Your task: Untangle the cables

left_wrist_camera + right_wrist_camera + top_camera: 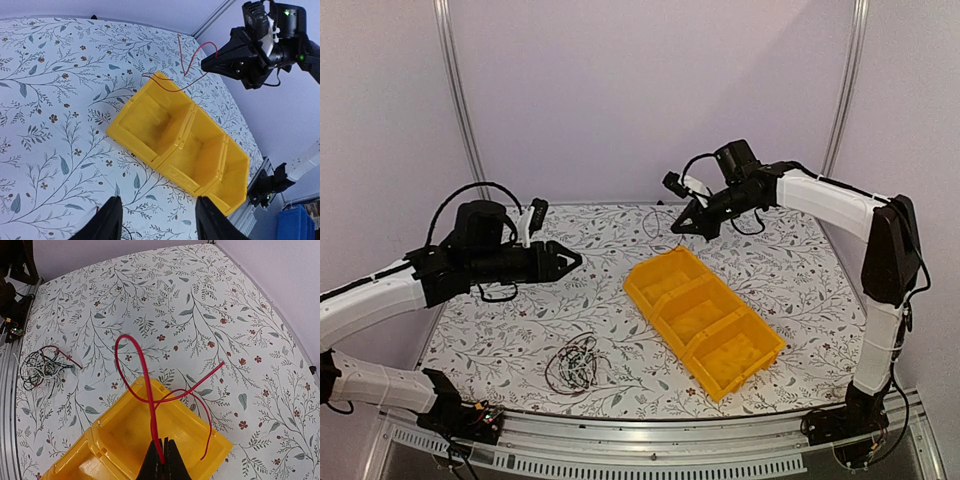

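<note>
The right gripper (162, 461) is pressed together on a single red cable (149, 395), held in the air so that its loose loops dangle over the far end compartment of the yellow three-part bin (135, 145). The left gripper (157, 222) hangs above the floral table (500, 320) to the left of the bin, its fingers partly open with nothing between them. The rest of the cables (575, 362), black, white and reddish, lie in a small tangled heap on the table near its front edge, well apart from both grippers.
</note>
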Tool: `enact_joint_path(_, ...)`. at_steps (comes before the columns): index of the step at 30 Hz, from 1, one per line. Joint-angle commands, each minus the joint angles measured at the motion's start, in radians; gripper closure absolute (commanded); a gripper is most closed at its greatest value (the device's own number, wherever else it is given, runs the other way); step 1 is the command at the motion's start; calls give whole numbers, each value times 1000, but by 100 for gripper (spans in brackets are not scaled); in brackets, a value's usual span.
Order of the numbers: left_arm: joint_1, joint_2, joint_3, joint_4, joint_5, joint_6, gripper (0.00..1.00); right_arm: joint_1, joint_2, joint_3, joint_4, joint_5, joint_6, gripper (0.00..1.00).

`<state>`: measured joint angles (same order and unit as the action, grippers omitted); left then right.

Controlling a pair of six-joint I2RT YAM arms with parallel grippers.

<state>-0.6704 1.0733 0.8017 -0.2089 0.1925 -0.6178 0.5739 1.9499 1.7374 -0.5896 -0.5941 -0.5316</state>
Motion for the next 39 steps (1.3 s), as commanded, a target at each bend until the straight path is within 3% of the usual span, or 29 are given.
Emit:
enact_joint_path(1, -8, 17, 1, -26, -35, -1, 51, -6, 46, -16, -102, 24, -89, 100)
enact_joint_path(13, -9, 34, -18, -50, -56, -25, 51, -6, 209, 68, -246, 28, -93, 100)
enact_joint_path(20, -9, 81, -16, -33, -39, -29, 51, -5, 195, 71, -317, 6, -116, 100)
enact_joint_path(23, -10, 108, -8, -27, -28, -31, 51, -6, 188, 71, -316, 20, -112, 75)
enact_joint_path(27, -10, 141, 6, -30, -22, -30, 51, -6, 193, 91, -310, 43, -61, 63)
enact_joint_path(34, -12, 164, 32, -146, -49, -48, 52, -6, 114, 96, -286, 27, -24, 60)
enact_joint_path(39, -44, 120, 79, -463, -144, -198, 56, -6, -28, -44, -175, 5, -30, 61)
